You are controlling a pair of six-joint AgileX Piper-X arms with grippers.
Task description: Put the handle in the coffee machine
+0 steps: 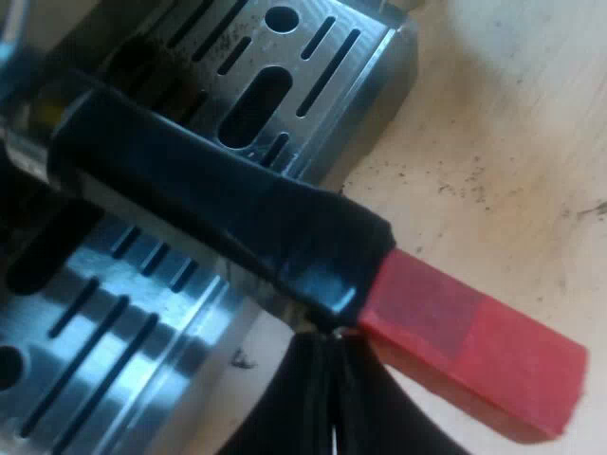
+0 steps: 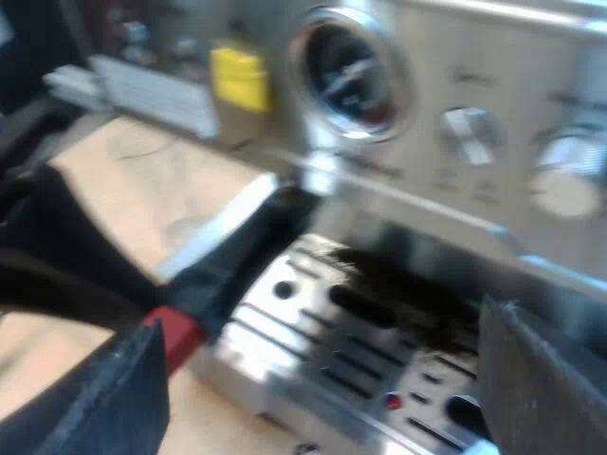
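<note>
The holder's dark handle [image 1: 237,199] ends in a red tip [image 1: 474,346] and hangs slanted over the machine's slotted metal drip tray [image 1: 104,351]. My left gripper [image 1: 327,365] is shut on the handle where the black meets the red. In the right wrist view the handle [image 2: 242,251] runs from under the machine's front, near the round gauge [image 2: 346,71], down to the red end [image 2: 175,332], with the left arm's gripper [image 2: 95,284] at that end. My right gripper [image 2: 322,318] is open, its fingers [image 2: 95,398] wide apart in front of the drip tray [image 2: 360,351] and holding nothing.
The espresso machine's front panel carries round knobs [image 2: 469,133] beside the gauge. Dark coffee grounds [image 2: 398,284] lie on the drip tray, and specks are scattered on the pale tabletop [image 1: 493,161]. A yellow object [image 2: 237,76] is at the machine's front, left of the gauge.
</note>
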